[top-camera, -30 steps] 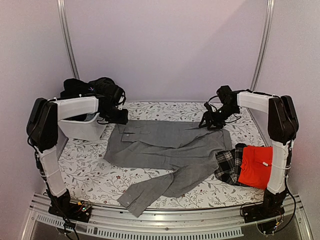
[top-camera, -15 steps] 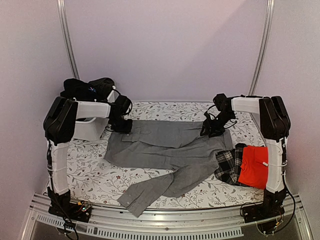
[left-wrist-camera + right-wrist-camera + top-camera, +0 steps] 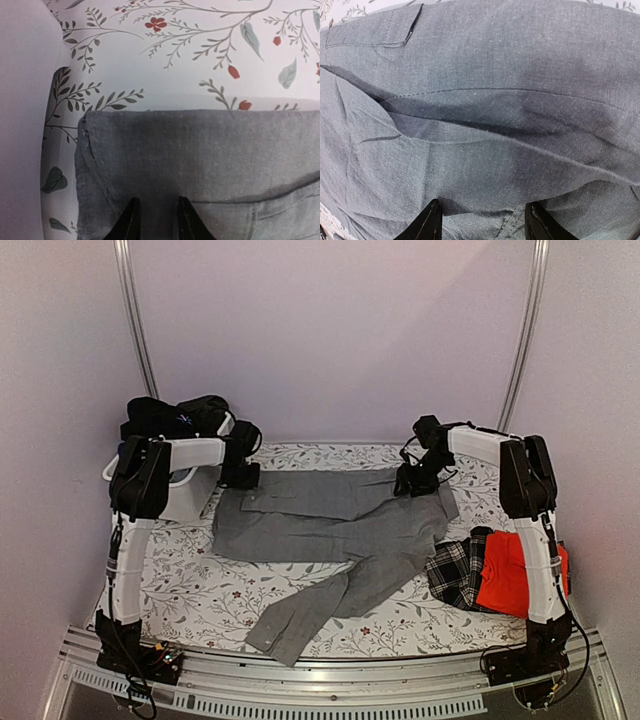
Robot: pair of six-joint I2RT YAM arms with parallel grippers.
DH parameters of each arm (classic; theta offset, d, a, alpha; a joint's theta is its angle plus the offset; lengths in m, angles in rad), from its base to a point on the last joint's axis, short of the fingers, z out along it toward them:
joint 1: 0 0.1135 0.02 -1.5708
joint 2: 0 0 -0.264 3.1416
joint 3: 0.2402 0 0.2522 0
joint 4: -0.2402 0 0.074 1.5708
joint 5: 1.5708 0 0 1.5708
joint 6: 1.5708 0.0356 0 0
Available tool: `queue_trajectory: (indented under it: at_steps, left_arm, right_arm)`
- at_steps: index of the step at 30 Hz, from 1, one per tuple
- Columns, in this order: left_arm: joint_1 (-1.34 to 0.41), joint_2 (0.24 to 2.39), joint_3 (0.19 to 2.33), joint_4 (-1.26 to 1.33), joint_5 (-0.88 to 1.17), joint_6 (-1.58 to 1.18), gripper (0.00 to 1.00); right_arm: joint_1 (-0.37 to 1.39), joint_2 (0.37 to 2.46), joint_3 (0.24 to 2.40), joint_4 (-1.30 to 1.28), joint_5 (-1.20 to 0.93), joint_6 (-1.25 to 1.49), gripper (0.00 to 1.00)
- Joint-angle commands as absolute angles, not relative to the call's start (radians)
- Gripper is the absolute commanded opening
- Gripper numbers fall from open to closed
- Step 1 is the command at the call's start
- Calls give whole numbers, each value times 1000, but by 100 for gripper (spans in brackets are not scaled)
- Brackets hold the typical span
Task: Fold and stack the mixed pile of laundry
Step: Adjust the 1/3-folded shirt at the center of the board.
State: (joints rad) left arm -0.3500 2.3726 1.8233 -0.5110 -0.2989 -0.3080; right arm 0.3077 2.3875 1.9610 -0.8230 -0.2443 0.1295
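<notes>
Nearest the arm bases, on the flower-printed table [image 3: 190, 580], the cuff end of a long sleeve [image 3: 285, 625], angled up and to the right into the body of the grey shirt [image 3: 330, 525]. Spread mostly flat across the middle of the table, wider from left to right than from near to far. To its right, toward the near right corner, a bunched plaid cloth [image 3: 455, 570], touching the shirt's lower right edge, and just beside that a red shirt [image 3: 505, 575], partly hidden behind the right arm's upright link. Farther back, at the shirt's far left corner, the left gripper [image 3: 240, 475], down on the cloth. In the wrist view, fingers [image 3: 132, 222] drawn close together, a narrow strip of grey fabric showing in the open gap between them, a little inside the hem at that corner. At the shirt's far right corner, the right gripper [image 3: 412, 483], also low on the cloth. In its wrist view, fingers [image 3: 431, 222] set well apart, creased grey fabric lying between them and long ridges running across. Impossible to tell whether clamped on the cloth or only resting astride it. Behind the left gripper, at the far left, a white tub [image 3: 185, 498], heaped with a black garment [image 3: 175, 418] rising above its rim. Beyond everything, a plain pale wall [image 3: 330, 340].
</notes>
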Motion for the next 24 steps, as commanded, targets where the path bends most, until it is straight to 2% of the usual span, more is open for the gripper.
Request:
queue_trajectory:
  at_steps: [1,5,9,14,17,22,24]
  left_arm:
    - [-290,2436,1849,-595,-349,-283,27]
    - [-297,2366,1819,-478,-225,-217,36]
    - [-345,2252,1772,-357,-147,-114,56]
    - [-402,2059,1632,-294,-85,-61,71]
    - [-429,1911,1463,-242,11,-37,73]
    - [-443,1706,1237,-246,364,-47,78]
    - [-479,1644,1156,-258,434,-52,79]
  right_arm:
    - [279,2528,2005,-881,-134,121,56]
    - [279,2523,2083,-851,-245,115,64]
    - [278,2422,2077,-779,-368,111,73]
    - [280,2243,1986,-719,-473,79,79]
    - [296,2114,1864,-695,-546,32,79]
    - [373,1956,1651,-773,-555,-101,79]
    - [419,1906,1548,-771,-542,-129,79]
